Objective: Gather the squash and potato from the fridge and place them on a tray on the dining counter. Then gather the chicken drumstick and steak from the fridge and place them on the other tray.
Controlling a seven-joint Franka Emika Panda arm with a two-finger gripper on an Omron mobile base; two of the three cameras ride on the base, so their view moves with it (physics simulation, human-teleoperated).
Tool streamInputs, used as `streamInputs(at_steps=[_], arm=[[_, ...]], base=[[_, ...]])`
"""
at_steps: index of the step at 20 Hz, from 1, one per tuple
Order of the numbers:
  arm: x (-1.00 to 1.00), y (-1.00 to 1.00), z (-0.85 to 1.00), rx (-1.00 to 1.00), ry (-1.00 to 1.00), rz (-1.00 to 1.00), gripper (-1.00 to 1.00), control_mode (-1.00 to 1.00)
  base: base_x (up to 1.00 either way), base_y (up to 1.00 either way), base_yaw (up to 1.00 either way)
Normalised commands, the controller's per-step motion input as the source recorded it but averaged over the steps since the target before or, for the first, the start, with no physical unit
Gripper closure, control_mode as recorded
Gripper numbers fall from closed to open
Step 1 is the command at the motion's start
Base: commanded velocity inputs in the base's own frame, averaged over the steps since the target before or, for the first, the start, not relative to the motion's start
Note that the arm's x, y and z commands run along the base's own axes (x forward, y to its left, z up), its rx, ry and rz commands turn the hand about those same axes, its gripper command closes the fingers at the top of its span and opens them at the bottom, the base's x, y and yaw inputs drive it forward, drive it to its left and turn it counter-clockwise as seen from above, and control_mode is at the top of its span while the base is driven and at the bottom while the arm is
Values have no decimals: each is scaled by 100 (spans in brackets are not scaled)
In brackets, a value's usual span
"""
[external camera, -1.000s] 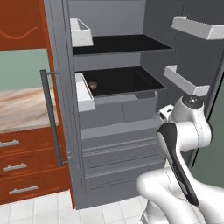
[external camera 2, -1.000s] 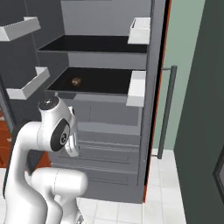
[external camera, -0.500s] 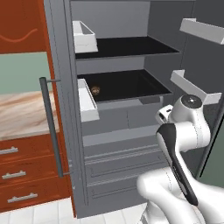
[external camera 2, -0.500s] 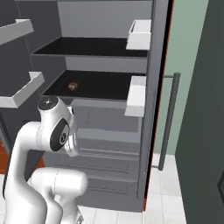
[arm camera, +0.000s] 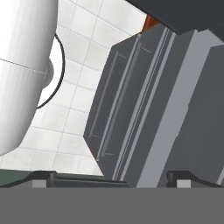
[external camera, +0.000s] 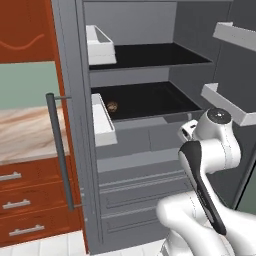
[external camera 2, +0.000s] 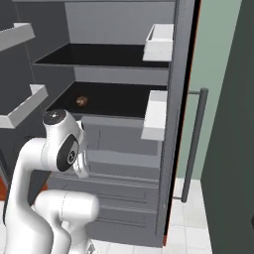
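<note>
Open fridge (external camera: 150, 75), potato (external camera: 112, 106) on lower shelf; hand (arm camera: 111, 177) spread, facing drawers (arm camera: 131, 109).

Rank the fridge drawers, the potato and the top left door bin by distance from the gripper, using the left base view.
1. Fridge drawers: low, straight ahead of the gripper.
2. Potato: lower shelf, left end.
3. Top door bin: upper left.
</note>
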Motion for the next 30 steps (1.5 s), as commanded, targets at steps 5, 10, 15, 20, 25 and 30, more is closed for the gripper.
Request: streamInputs(at_steps=[5, 10, 15, 20, 25, 30], arm=[[0, 0, 0, 0, 0, 0, -100, 100], [0, 0, 0, 0, 0, 0, -100, 100], [0, 0, 0, 0, 0, 0, -100, 100], [2, 0, -2, 0, 0, 1, -100, -100], [17, 0, -2, 0, 0, 23, -100, -100], [9, 2, 0, -6, 0, 23, -100, -100]], base=[[37, 0, 5], [37, 0, 5], [34, 0, 5], [18, 0, 4], [0, 0, 0], [0, 0, 0]])
